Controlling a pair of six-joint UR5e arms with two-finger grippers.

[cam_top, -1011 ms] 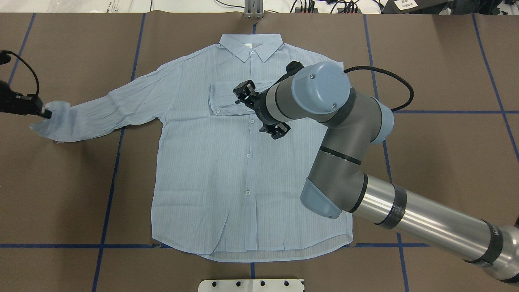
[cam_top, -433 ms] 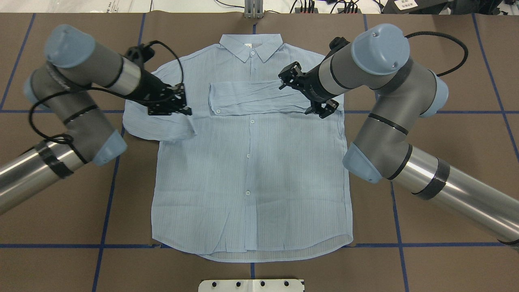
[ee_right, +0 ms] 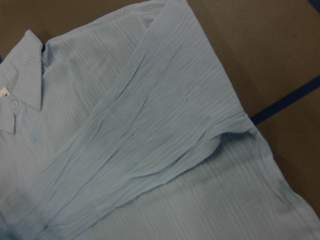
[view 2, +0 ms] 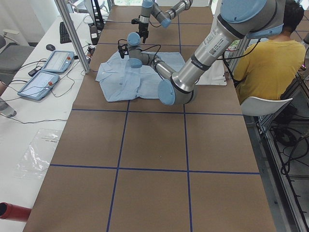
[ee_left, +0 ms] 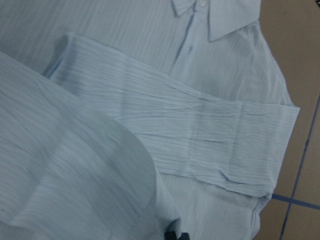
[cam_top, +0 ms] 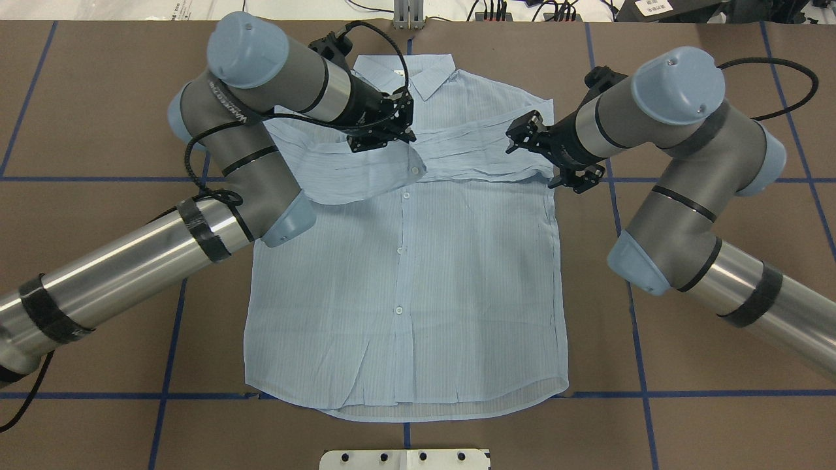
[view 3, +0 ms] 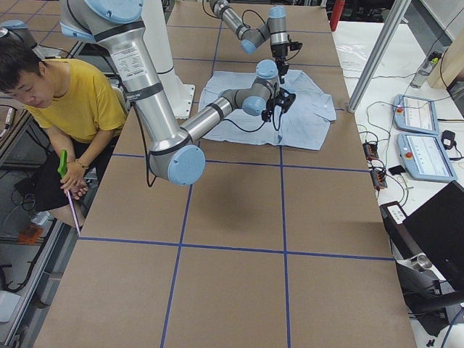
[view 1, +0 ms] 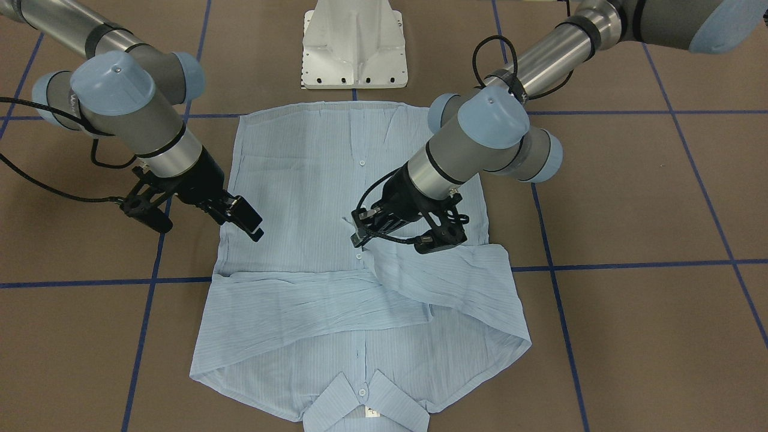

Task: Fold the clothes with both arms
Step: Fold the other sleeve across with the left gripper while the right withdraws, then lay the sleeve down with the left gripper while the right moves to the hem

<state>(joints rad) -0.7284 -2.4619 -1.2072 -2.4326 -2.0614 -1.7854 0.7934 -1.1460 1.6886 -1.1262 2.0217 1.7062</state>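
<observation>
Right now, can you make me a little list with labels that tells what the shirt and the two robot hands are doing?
shirt: light blue, front up, flat on the brown table
right sleeve: folded across the chest, lying flat
left sleeve: partly across the chest, end lifted
left gripper: shut on left sleeve, above the chest
right gripper: open, empty, above the right sleeve's fold

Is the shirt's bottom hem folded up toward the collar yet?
No, overhead the hem of the shirt lies flat at the near edge, far from the collar.
</observation>
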